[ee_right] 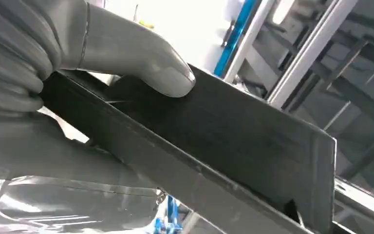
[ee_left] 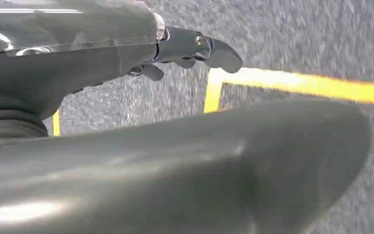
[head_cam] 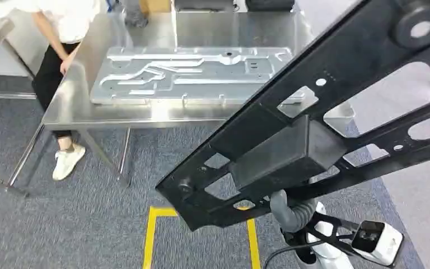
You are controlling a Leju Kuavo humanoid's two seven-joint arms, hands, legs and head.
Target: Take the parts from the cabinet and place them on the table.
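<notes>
right hand [ee_right: 78,63] — grips black part [head_cam: 313,123] | left hand [ee_left: 195,48] — holds nothing

A steel table [head_cam: 78,106] on grey carpet [head_cam: 78,224] carries a flat stamped metal panel [head_cam: 190,75]

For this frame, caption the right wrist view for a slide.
Right hand grips the black part, thumb pressed on its flat face.

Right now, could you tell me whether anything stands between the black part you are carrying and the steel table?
The floor ahead looks open. On the table a silver stamped panel covers most of the top, and a person sits at its left end. The right hand grips the black frame part.
</notes>
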